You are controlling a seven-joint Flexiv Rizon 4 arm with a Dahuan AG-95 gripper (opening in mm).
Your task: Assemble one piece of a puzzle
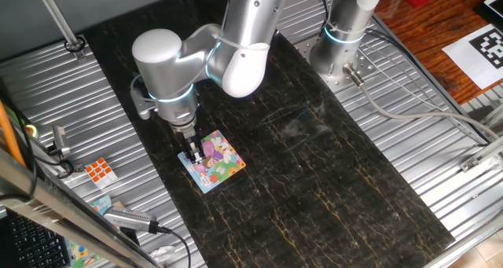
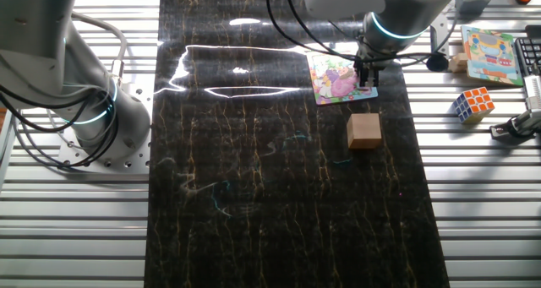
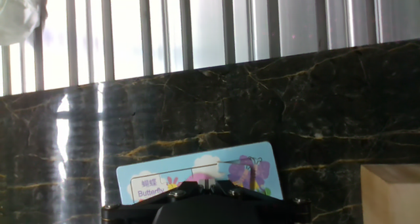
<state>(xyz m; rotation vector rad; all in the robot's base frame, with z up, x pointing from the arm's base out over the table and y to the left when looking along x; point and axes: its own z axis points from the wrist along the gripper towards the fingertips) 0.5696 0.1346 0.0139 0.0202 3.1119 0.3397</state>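
Observation:
The puzzle (image 1: 216, 164) lies flat on the dark marble strip, a pink-purple cartoon with a light blue edge. It also shows in the other fixed view (image 2: 338, 77) and in the hand view (image 3: 197, 171). My gripper (image 1: 191, 154) points straight down at the puzzle's edge, its tips touching or nearly touching the surface (image 2: 367, 84). The jaws stand close together, with a thin pale sliver between them in the hand view (image 3: 206, 183), which I take for the piece. The rest of the piece is hidden by the fingers.
A tan wooden block (image 2: 364, 130) stands on the marble beside the puzzle and shows at the lower right of the hand view (image 3: 391, 194). An orange-and-white cube (image 2: 472, 103) and another picture board (image 2: 492, 56) lie on the metal slats. A second arm's base (image 2: 93, 111) stands at the side.

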